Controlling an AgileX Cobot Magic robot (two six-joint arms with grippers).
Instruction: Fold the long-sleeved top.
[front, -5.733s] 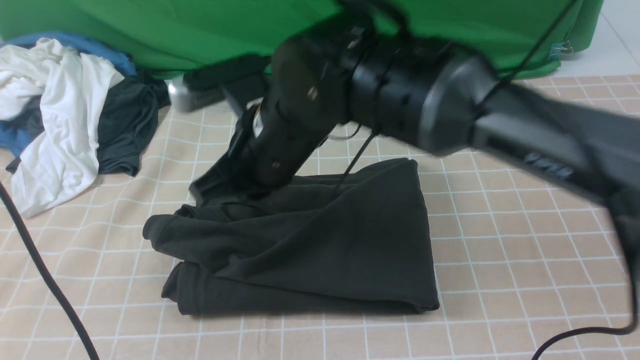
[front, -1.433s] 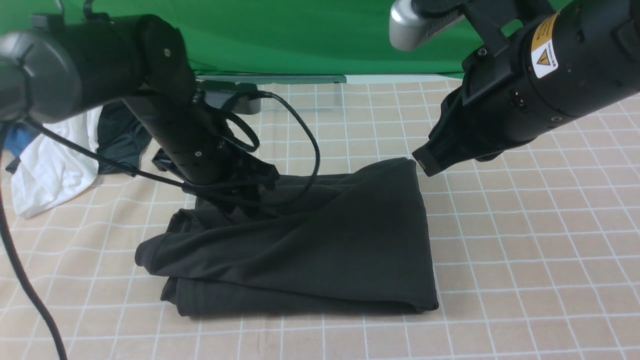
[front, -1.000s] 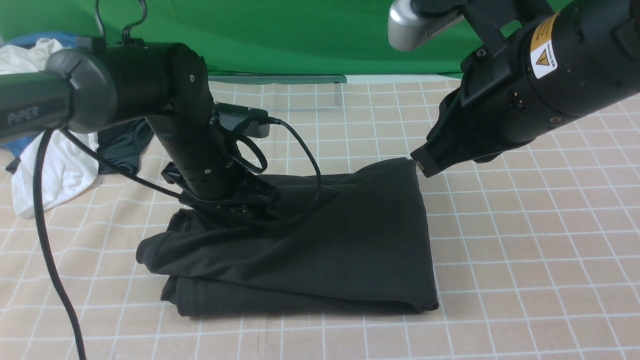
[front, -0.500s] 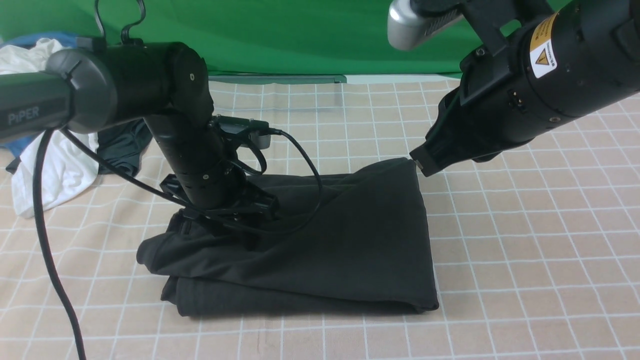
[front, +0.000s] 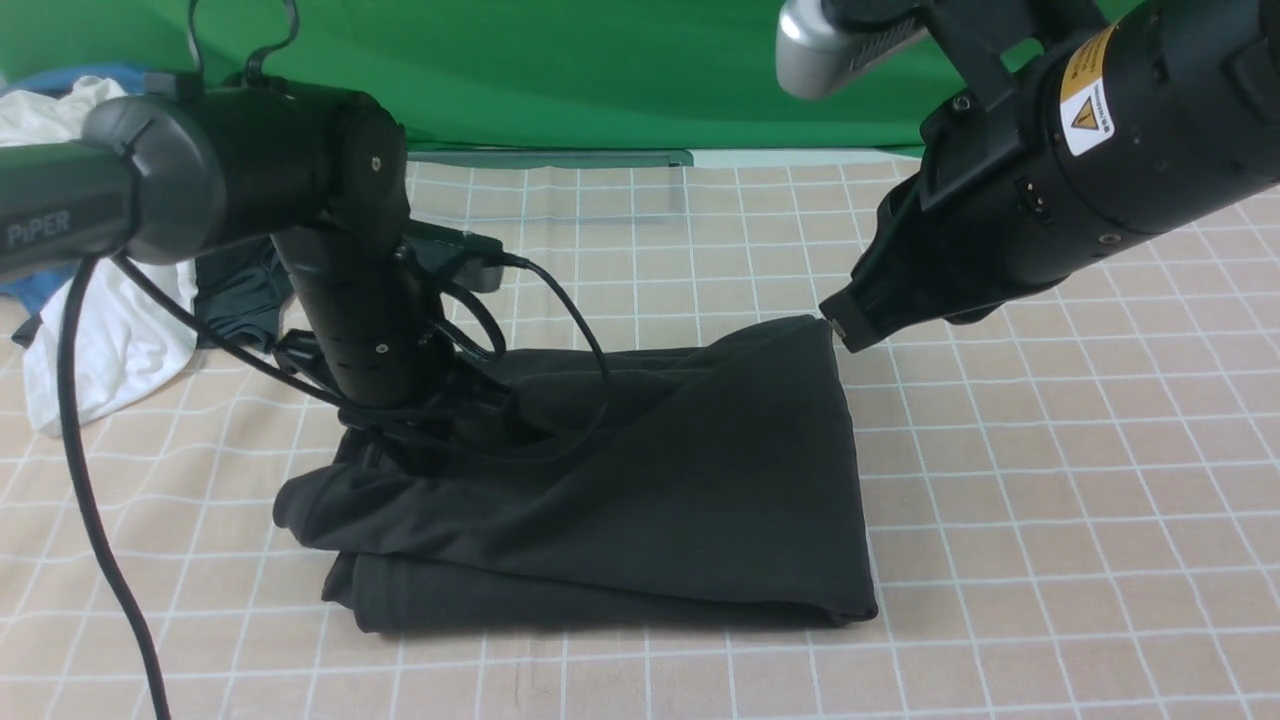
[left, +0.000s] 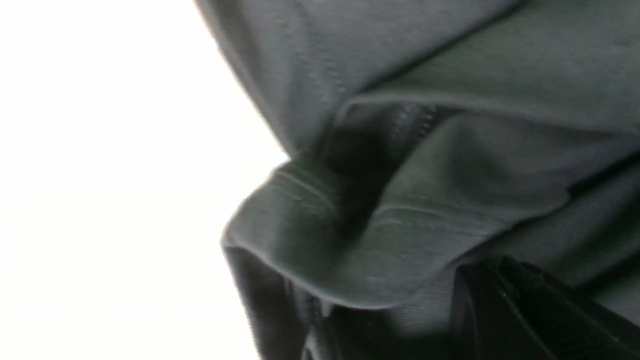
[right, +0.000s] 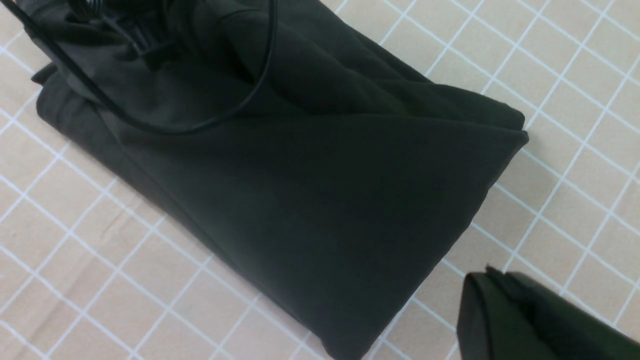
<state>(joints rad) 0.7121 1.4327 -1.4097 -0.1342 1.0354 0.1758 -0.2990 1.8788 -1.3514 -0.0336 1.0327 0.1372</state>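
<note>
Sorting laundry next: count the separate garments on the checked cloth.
4 visible: large black cotton top at centre; white shirt, dark grey-teal garment and blue fabric piled far left. More may be hidden there.

A beige checked cloth (front: 1050, 480) covers the table. A white shirt (front: 100, 340) and a dark teal garment (front: 235, 295) lie heaped at left. A green backdrop (front: 600, 70) fills the top.

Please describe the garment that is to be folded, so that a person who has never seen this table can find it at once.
On the beige checked tablecloth, look at the middle, between the two arms. There lies the long-sleeved top, black and already folded into a thick bundle. Unlike the crumpled white shirt and the dark grey-teal garment heaped at the far left, it lies alone.
</note>
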